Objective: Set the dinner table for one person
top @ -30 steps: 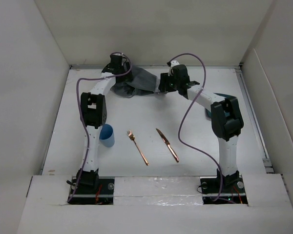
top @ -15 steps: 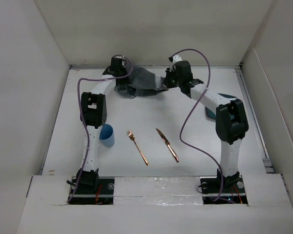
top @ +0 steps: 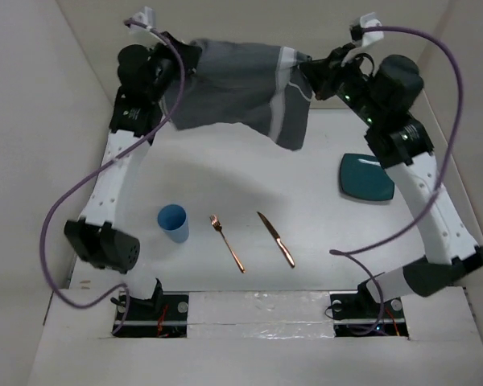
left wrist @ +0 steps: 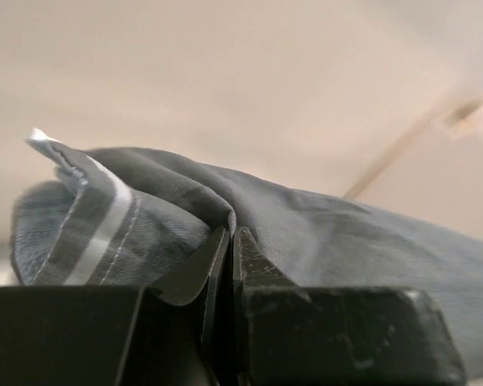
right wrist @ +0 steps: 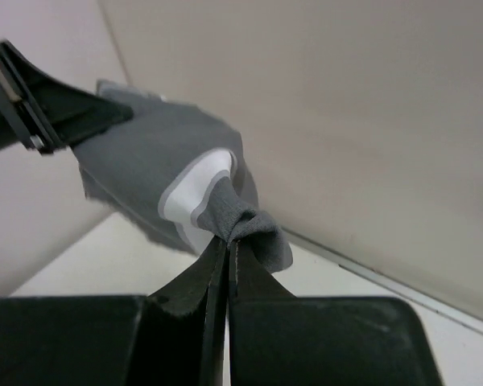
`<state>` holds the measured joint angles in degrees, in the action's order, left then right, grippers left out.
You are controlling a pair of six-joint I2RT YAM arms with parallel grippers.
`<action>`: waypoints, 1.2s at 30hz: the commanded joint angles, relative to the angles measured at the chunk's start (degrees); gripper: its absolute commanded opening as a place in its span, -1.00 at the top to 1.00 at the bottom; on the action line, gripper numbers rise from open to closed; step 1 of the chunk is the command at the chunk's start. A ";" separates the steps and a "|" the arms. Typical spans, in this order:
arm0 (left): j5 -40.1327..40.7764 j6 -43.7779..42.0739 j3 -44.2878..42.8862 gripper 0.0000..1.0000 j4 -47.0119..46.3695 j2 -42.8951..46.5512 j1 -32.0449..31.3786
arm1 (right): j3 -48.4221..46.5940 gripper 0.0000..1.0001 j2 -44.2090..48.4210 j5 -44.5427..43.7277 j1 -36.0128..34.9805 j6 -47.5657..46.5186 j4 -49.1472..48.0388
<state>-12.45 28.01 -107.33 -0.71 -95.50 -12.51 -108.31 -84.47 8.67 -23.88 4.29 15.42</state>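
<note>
We count two arms, both raised, sharing one grey placemat (top: 233,88) with white stripes. The left gripper (left wrist: 229,235) has its jaws pressed together on a bunched fold of the cloth near a striped edge. The right gripper (right wrist: 227,241) is likewise clamped on a gathered bit of the cloth next to a white stripe. In the top view the placemat hangs stretched between them at 12 o'clock, off the surface, with one corner drooping lower toward the right side.

Below lies the one dinner table (top: 225,173), the white top filling the middle of the top view from the arm bases to the far wall. On it we count four items, all apart from one another: one blue cup (top: 174,222) at 8 o'clock, one copper-coloured fork (top: 227,243) at about 6 o'clock, one matching knife (top: 276,240) just right of it at about 5 o'clock, and one teal plate (top: 366,178) at 3 o'clock. The fork and knife lie roughly parallel, both slanted.
</note>
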 commanded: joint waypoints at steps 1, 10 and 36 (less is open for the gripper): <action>3.83 -0.15 5.72 1.00 -6.31 4.88 1.18 | 2.75 1.00 7.11 1.26 -0.12 0.44 2.16; 2.17 -2.69 1.79 1.00 -2.29 -4.15 1.18 | 10.93 1.00 3.55 8.02 7.52 6.24 -0.83; 29.84 -7.45 22.50 -0.12 7.13 -4.63 -16.66 | 54.24 1.00 3.86 -10.43 8.42 15.65 -14.10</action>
<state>10.94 19.40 -89.69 8.97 -105.30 -25.82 -59.11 -84.20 1.37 -13.30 19.53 6.63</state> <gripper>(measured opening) 0.570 0.030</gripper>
